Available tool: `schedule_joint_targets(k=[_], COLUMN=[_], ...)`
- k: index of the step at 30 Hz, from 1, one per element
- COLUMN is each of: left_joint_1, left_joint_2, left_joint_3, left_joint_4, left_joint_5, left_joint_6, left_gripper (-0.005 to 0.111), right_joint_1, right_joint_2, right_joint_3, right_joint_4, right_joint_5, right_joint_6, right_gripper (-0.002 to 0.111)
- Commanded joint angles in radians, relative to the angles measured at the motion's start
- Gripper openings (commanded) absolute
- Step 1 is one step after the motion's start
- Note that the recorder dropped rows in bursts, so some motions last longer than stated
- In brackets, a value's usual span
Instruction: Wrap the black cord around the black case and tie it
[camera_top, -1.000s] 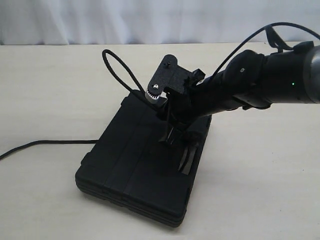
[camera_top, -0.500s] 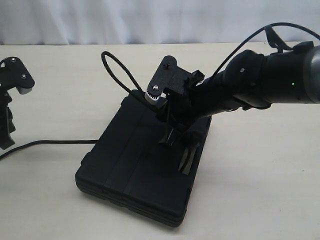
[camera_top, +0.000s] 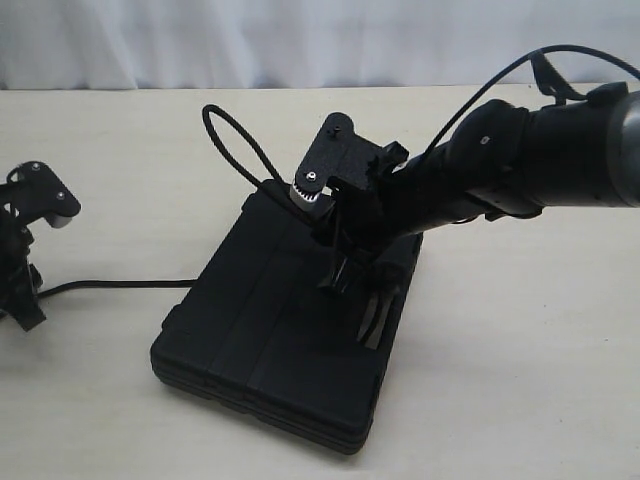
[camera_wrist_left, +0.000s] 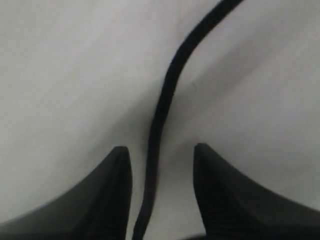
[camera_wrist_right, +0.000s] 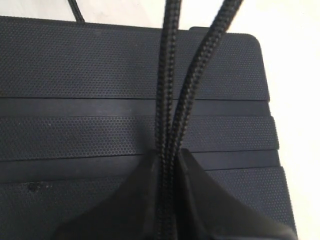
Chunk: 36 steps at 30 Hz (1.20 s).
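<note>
The black case (camera_top: 270, 350) lies flat in the middle of the table, ribbed lid up (camera_wrist_right: 75, 65). The black cord (camera_top: 232, 140) arches in a loop off the case's far edge. Its tail (camera_top: 120, 284) trails left along the table. My right gripper (camera_top: 355, 290) hovers over the lid. In the right wrist view this gripper (camera_wrist_right: 167, 152) is shut on two strands of the cord (camera_wrist_right: 172, 75). My left gripper (camera_top: 25, 312) sits low at the far left, over the tail. It stands open (camera_wrist_left: 160, 150), astride the cord (camera_wrist_left: 165, 100), fingers not touching it.
The light table (camera_top: 520, 380) surrounds the case, and a pale curtain (camera_top: 300, 40) hangs behind it. The right arm (camera_top: 540, 160) and its thin cable (camera_top: 500, 75) reach in from the right, over the case's far corner.
My left gripper has come in from the left edge and dropped down over the cord's tail. The right gripper and the case have barely moved.
</note>
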Motion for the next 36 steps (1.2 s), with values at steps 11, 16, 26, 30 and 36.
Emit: schedule_joint_targets(k=[11, 16, 26, 30, 36], left_joint_1=[0.0, 0.0, 0.0, 0.007, 0.106], left_joint_2=[0.068, 0.068, 0.068, 0.068, 0.068], left_joint_3=[-0.015, -0.109, -0.353, -0.363, -0.363], left_joint_4=[0.019, -0.04, -0.638, -0.755, -0.846], left_joint_5=[-0.091, 0.027, 0.282, 0.272, 0.244], left_joint_6=[-0.186, -0.269, -0.297, -0.297, -0.367], left_gripper=[0.012, 0.0, 0.0, 0.0, 0.0], right_joint_1=[0.0, 0.0, 0.0, 0.0, 0.0], right_joint_2=[-0.004, -0.004, -0.004, -0.004, -0.004], right_joint_3=[-0.003, -0.003, -0.003, -0.003, -0.003], right_joint_4=[0.0, 0.0, 0.0, -0.004, -0.004], right_joint_5=[0.013, 0.013, 0.013, 0.025, 0.027], right_joint_6=[0.005, 0.027, 0.039, 0.024, -0.026], right_gripper=[0.004, 0.004, 0.004, 0.004, 0.004])
